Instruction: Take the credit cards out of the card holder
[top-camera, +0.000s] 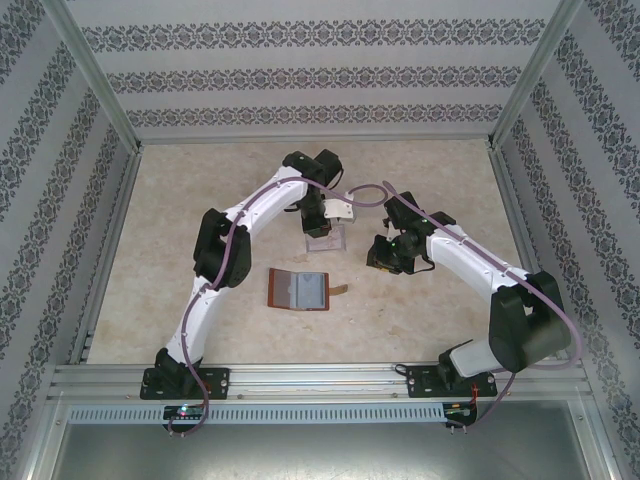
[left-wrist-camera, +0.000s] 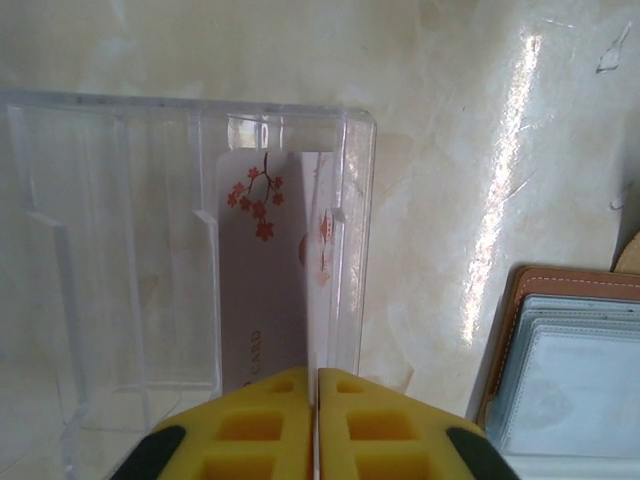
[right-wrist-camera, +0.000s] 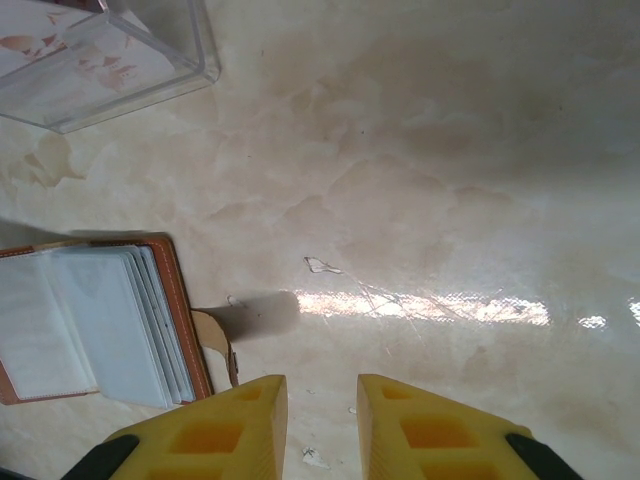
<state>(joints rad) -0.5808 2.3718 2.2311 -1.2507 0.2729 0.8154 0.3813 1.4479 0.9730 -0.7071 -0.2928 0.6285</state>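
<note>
Two pale credit cards (left-wrist-camera: 260, 290) stand in the clear rack (left-wrist-camera: 120, 200) mid-desk (top-camera: 200, 200), the open card holder (top-camera: 298, 290) just nearer, bare room around both. Left hand (left-wrist-camera: 315, 375) pinches one card; right hand (right-wrist-camera: 320, 390) hangs part-open, empty.

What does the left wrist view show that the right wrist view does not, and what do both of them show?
Only the left wrist view: the left gripper, its yellow fingers closed on the edge of a pale card, and next to that a blossom-printed card standing in its slot. Only the right wrist view: the right gripper, fingers apart over bare table. Both: the clear slotted rack and the open brown card holder with grey-blue pockets.
</note>
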